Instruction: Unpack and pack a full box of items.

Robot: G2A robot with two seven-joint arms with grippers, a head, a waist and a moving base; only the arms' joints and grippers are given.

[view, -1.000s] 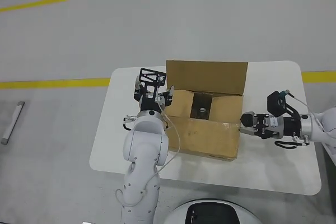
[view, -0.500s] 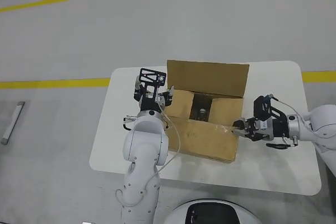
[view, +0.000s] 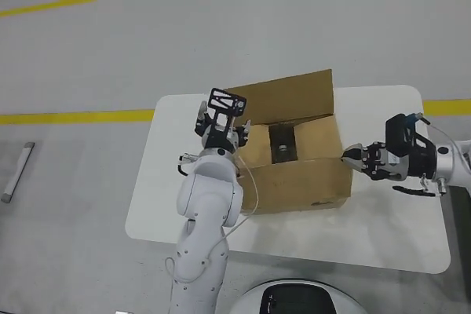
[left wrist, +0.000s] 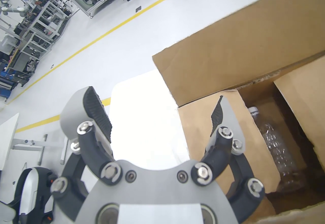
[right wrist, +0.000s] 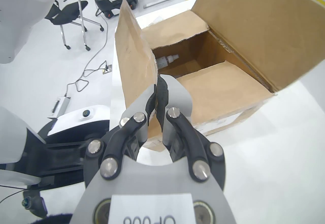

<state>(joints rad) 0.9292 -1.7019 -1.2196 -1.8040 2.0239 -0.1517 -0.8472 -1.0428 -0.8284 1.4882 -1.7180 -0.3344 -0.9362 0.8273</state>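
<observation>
Your right gripper (right wrist: 158, 90) has its fingers (right wrist: 177, 94) pinched almost together on the upper edge of the near flap (right wrist: 132, 57) of the cardboard box (view: 298, 169). The cardboard is clamped between the ribbed pads, at the corner where that flap meets the box's right end. From the top view, the right gripper (view: 347, 157) sits at that same right-hand corner, touching the box.

Your left gripper (left wrist: 156, 108) hangs over the box's left end with its fingers (left wrist: 97, 110) spread wide and nothing between them. One finger is over the folded-in left end flap (left wrist: 228, 138), and the other is over the white table (left wrist: 142, 113) just beside the box. In the top view, the left gripper (view: 222, 129) is at the box's left end.

The box stands near the middle of the table (view: 377, 228), between your two arms. Its far flap (view: 286, 98) is raised and the interior is exposed. Inside lies a clear plastic bottle (left wrist: 274, 148) on its side; its white cap end (right wrist: 167, 59) shows past the held flap.

A white label (right wrist: 151, 209) on the right gripper's mounting plate carries dark print, cropped by the frame edge. The matching label (left wrist: 160, 213) on the left plate is plain white. You can see no legible marking on the box faces.
</observation>
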